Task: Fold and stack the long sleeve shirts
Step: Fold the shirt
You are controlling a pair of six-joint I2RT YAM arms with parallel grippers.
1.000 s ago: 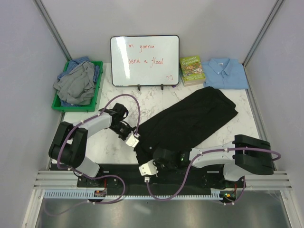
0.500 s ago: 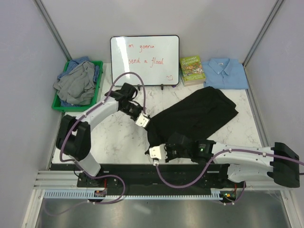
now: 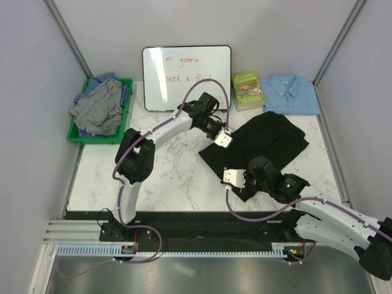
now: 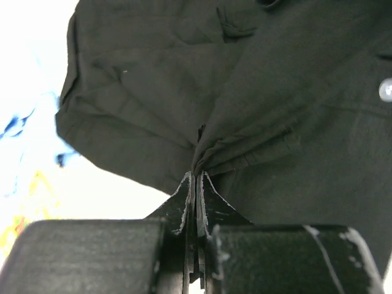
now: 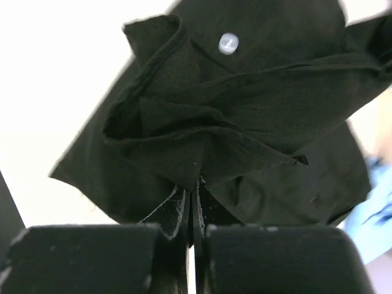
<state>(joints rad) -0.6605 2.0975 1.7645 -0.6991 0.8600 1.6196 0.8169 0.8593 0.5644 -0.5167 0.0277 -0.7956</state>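
Observation:
The black shirt [image 3: 269, 141] with small pale buttons lies bunched on the right half of the marble table. My left gripper [image 3: 228, 136] is shut on a pinch of its cloth [image 4: 245, 147] at the shirt's upper left part. My right gripper [image 3: 250, 177] is shut on a gathered fold of the same shirt [image 5: 202, 141] at its near edge. A light blue collared shirt [image 3: 290, 94] lies folded at the back right. Grey and blue shirts [image 3: 98, 107] are heaped in the green bin [image 3: 77, 136] at the back left.
A whiteboard [image 3: 187, 70] with red writing stands at the back middle. A green-covered book [image 3: 247, 89] lies between it and the blue shirt. Grey walls and metal posts close in both sides.
Both grippers have carried the black shirt's near edge away from the front, up and to the right. The shirt has gone from a long diagonal spread to a shorter bunched shape.

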